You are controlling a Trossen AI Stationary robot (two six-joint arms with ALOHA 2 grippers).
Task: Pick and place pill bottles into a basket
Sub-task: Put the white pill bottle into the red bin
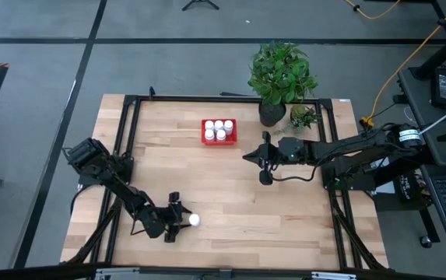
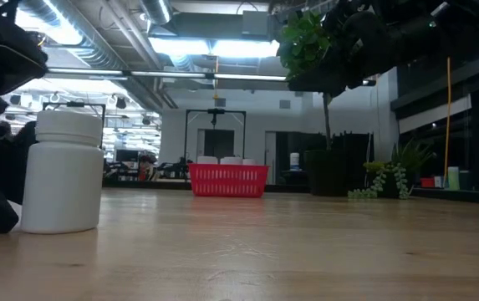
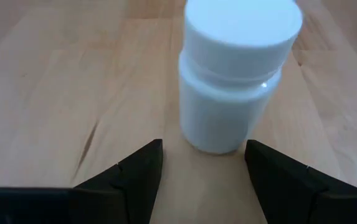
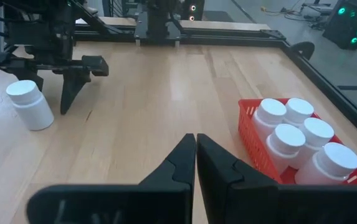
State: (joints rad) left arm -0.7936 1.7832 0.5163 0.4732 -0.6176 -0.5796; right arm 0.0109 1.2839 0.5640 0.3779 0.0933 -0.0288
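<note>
Left gripper (image 3: 203,171) spread wide, low at table's near edge, last pill bottle (image 3: 233,74) upright just ahead of fingertips, not yet between them. Risk: forward push tips bottle (tall, light), rolls away. Right gripper (image 4: 195,163) pinched closed, empty, mid-table. Basket (image 1: 205,138) far side, five bottles inside.

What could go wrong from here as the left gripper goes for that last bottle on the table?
The left gripper is open, with the upright bottle just ahead of its fingertips, not yet between them. Pushing forward off-centre might tip the bottle or roll it away. The basket already holds five bottles, so the one free slot leaves little margin; a tilted release could knock its neighbours. The right gripper, shut, waits near the carry path.
</note>
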